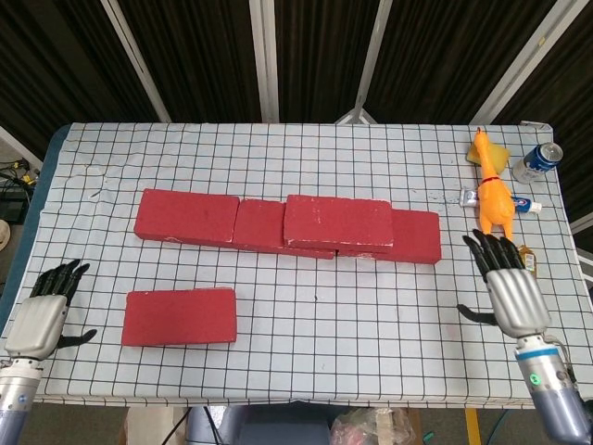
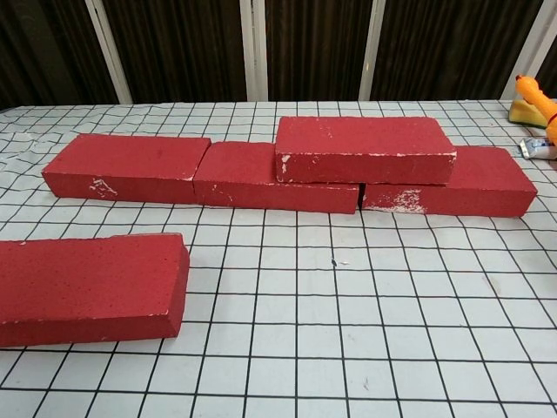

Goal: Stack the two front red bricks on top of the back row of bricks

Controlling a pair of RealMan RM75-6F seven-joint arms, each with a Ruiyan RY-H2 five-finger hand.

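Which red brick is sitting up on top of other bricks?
The stacked brick, right of the row's middle. It rests across the middle brick and right brick; every other brick lies flat on the table.

The tabletop is being covered by a checked cloth. A back row of bricks and a front brick at seven o'clock are at rest; a rubber chicken, can and bottle toward two o'clock.
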